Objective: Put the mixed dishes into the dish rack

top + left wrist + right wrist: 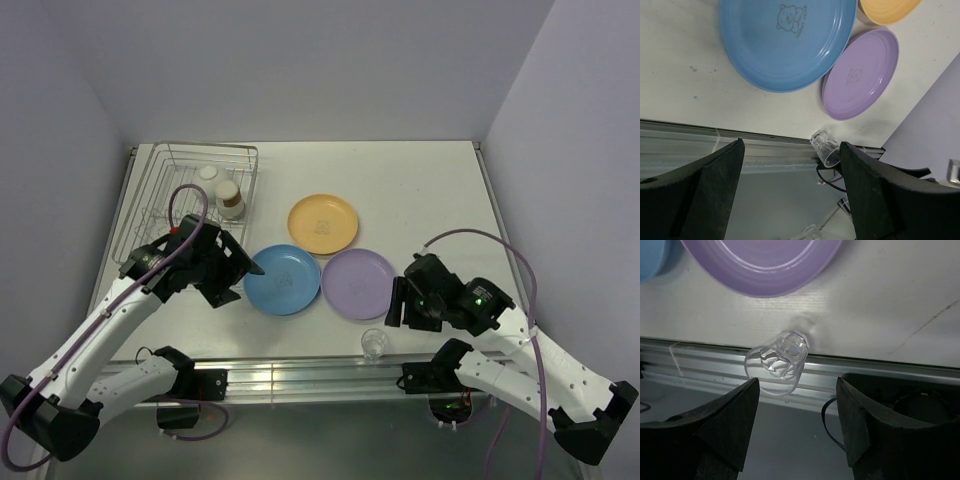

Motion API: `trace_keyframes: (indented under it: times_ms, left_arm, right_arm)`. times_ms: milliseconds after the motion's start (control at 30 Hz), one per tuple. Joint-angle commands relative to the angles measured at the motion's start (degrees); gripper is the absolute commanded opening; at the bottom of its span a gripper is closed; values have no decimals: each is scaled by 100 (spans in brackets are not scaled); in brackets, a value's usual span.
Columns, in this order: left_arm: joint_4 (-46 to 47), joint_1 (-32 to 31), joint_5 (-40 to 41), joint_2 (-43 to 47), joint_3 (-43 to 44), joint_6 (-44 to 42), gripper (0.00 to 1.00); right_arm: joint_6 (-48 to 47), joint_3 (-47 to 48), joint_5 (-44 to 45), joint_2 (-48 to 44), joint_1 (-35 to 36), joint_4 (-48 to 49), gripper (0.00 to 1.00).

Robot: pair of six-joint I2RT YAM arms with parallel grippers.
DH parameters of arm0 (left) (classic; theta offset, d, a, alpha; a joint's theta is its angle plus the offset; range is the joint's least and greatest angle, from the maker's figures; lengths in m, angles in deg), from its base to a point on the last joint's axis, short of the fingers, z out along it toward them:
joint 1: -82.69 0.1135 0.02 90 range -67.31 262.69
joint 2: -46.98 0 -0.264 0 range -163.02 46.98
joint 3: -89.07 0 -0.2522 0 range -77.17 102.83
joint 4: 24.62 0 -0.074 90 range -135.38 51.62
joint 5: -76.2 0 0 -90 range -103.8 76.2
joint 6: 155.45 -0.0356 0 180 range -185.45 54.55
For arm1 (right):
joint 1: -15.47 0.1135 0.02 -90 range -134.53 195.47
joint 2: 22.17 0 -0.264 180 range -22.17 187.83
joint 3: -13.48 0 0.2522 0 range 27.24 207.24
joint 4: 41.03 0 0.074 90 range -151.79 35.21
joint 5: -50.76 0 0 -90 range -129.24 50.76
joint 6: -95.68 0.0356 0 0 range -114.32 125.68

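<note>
The silver wire dish rack (pixel 205 147) stands at the far left, with a white bowl (pixel 208 173) and a cream cup (pixel 231 198) in it. The yellow-orange plate (pixel 323 223), blue plate (pixel 283 279) and purple plate (pixel 358 283) lie flat mid-table. The small clear glass (pixel 374 343) stands at the near edge. My left gripper (pixel 238 268) is open and empty at the blue plate's left rim (pixel 785 40). My right gripper (pixel 398 303) is open and empty just right of the purple plate; in its wrist view the glass (pixel 777 360) sits just ahead of the left finger (pixel 735 415).
An aluminium rail (pixel 300 372) runs along the table's near edge, right beside the glass. Grey walls close in the table on the left, back and right. The purple plate (pixel 860 75) and glass (pixel 826 147) also show in the left wrist view.
</note>
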Motion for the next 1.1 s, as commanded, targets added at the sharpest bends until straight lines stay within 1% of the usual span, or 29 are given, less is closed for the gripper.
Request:
trace_keyframes:
  times_ms: [0,100,200,333,467,500,567,600,700,733,800,833,967,1000,1067]
  left_arm:
    - [234,-74,-103,-126,448,-248,82]
    - [181,-145,-59,-135,510,-205,82]
    - [207,-180,-85,-13,379,-108,82]
    - [199,-198,-94,181,220,15,82]
    - [155,-198,-59,295,202,50,82]
    - [155,-206,-59,295,194,50,82]
    - [225,-206,-199,295,159,16,82]
    - [355,-206,-269,295,141,7,82]
    - [680,-206,-576,260,71,-64,82]
    - [760,-206,-655,243,36,-81,82]
    - [1067,-206,-954,181,0,-169,83]
    - [1164,-206,-1059,146,-26,-213,83]
    - [1604,-215,-1490,23,-17,-371,85]
    - [1753,-215,-1709,32,-43,-380,85]
    - [2306,-215,-1947,93,-113,-372,89]
  right_arm:
    - [319,-301,-571,-102,-27,421,70]
    - [328,-538,-693,-155,-27,579,69]
    - [407,-802,-913,-137,-27,869,67]
    - [460,-1119,-1185,-32,-27,1229,62]
    - [478,-1383,-1300,56,-10,1344,57]
    - [478,-1470,-1274,82,-1,1362,52]
    - [469,-1550,-1265,91,-1,1397,46]
    - [469,-1568,-1239,100,-1,1414,38]
    - [425,-1507,-1248,153,-1,1458,28]
    - [373,-1472,-1221,162,-1,1432,17]
    - [302,-1323,-1169,231,-1,1415,7]
    - [232,-1261,-1134,267,-1,1362,0]
    - [4,-664,-1212,416,-1,1081,0]
    - [-40,-228,-1238,364,-1,950,0]
    - [-207,293,-1282,399,-27,818,0]
